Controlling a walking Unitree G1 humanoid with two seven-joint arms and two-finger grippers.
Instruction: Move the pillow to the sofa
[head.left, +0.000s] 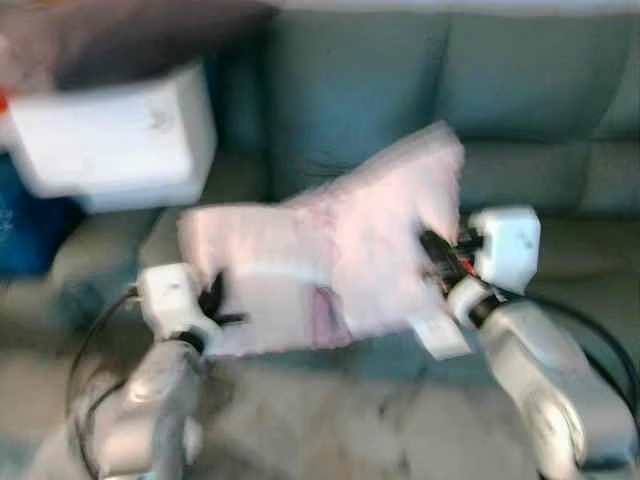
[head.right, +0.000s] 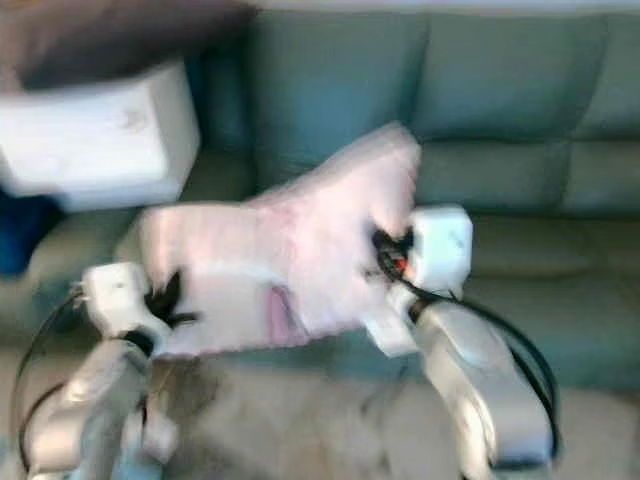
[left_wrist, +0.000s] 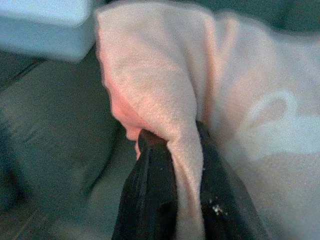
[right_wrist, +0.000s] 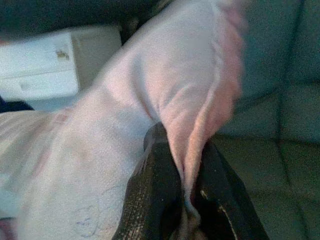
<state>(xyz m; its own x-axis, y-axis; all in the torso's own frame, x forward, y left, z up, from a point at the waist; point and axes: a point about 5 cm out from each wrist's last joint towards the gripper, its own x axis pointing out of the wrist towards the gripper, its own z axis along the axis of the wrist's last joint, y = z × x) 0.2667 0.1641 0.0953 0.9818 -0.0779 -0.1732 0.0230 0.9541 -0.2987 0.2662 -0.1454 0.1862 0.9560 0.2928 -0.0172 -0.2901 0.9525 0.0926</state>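
A pale pink pillow (head.left: 330, 260) hangs in the air between my two arms, in front of the green sofa (head.left: 420, 90). My left gripper (head.left: 215, 300) is shut on the pillow's left edge, its black fingers (left_wrist: 155, 195) pinching a fold of the fabric. On the right side, my right gripper (head.left: 440, 255) is shut on the other edge, and its fingers (right_wrist: 160, 195) clamp a fold there too. The pillow sags a little in the middle. All views are blurred.
A white box (head.left: 115, 140) sits on the sofa's left part, with something blue (head.left: 25, 225) beside it. The sofa's seat (head.left: 590, 260) runs to the right behind the pillow. A grey rug or floor (head.left: 350, 420) lies below.
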